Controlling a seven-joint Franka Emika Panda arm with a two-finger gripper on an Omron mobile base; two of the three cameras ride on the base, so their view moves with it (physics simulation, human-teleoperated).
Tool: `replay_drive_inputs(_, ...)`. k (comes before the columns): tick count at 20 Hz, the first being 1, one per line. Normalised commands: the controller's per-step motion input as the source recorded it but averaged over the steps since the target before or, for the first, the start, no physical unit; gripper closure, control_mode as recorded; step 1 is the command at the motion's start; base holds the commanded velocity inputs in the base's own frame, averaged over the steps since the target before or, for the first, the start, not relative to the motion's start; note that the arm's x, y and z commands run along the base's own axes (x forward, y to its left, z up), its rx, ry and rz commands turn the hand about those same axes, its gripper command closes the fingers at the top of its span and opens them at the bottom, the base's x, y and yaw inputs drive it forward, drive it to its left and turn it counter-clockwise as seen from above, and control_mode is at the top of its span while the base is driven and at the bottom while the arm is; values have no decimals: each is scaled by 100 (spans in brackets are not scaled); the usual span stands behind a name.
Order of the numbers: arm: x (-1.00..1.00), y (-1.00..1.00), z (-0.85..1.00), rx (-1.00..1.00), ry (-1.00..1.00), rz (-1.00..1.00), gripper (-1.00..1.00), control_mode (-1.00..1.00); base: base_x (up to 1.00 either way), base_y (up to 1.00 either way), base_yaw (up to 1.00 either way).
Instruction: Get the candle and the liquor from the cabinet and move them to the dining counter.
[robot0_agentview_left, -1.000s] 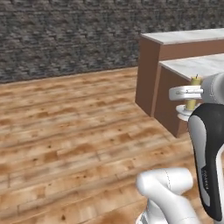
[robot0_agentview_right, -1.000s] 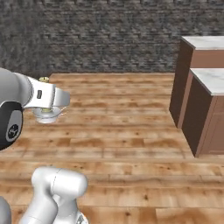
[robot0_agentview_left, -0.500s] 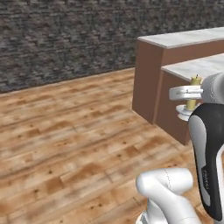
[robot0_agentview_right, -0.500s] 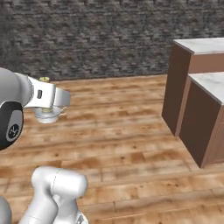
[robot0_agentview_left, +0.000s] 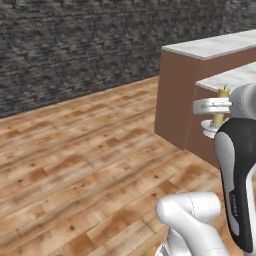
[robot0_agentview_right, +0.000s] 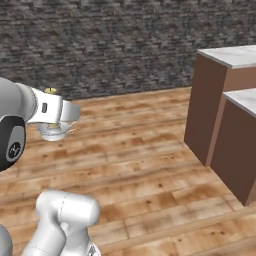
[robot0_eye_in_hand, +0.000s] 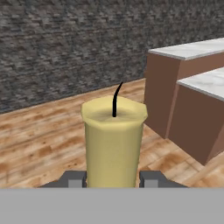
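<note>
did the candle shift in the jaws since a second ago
No. The candle sits at the same spot beside the arm; just the counters slid, so the base moved.

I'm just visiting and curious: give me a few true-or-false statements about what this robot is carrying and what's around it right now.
1. The hand is closed on the candle. True.
2. The candle is lying on its side. False: it stands upright between the fingers.
3. The floor is wooden planks. True.
4. The wall behind is smooth white plaster. False: it is dark grey stone.
5. The candle's wick is burning. False: it is black, with no flame.
</note>
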Motion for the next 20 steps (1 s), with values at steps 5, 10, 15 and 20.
replay_drive_inputs(5, 0, 0, 0, 0, 0, 0, 100, 100, 100, 95, -27)
replay_drive_inputs(10, 0, 0, 0, 0, 0, 0, 100, 100, 100, 99, -29)
replay_drive_inputs(15, 0, 0, 0, 0, 0, 0, 100, 100, 100, 100, -36)
replay_drive_inputs(20, 0, 0, 0, 0, 0, 0, 100, 100, 95, 80, -50)
